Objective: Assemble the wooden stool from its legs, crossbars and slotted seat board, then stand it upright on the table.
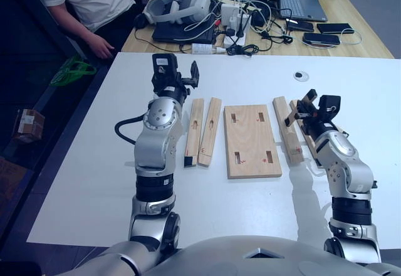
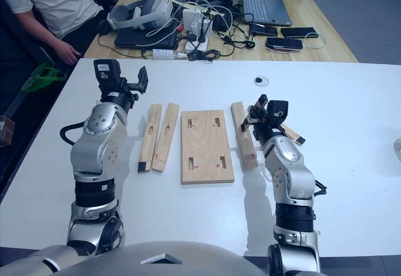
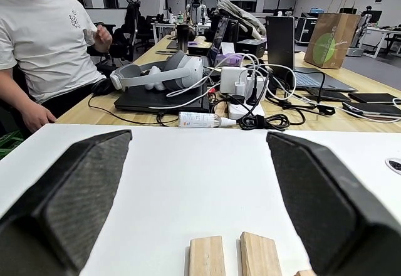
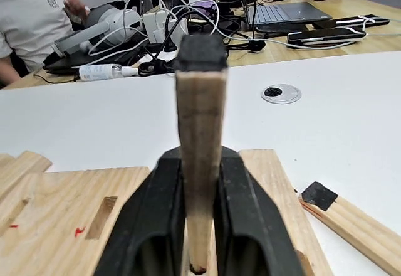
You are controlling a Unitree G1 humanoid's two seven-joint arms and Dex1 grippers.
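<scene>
The slotted seat board (image 1: 252, 141) lies flat mid-table. Two wooden legs (image 1: 195, 132) (image 1: 210, 130) lie side by side to its left, and a third leg (image 1: 287, 130) lies along its right edge. My right gripper (image 1: 309, 108) hovers just right of that leg, shut on a narrow crossbar (image 4: 200, 132) that stands on edge between its fingers (image 4: 241, 219). Another bar with a black end (image 4: 351, 222) lies on the table beside it. My left gripper (image 1: 178, 78) is open and holds nothing, raised beyond the far ends of the two left legs (image 3: 229, 257).
A round cable grommet (image 1: 302, 74) sits in the white table (image 1: 94, 182) at the back right. Behind stands a wooden desk (image 1: 369, 41) with laptops, a headset (image 1: 178, 6), cables and phones. A person sits at the back left.
</scene>
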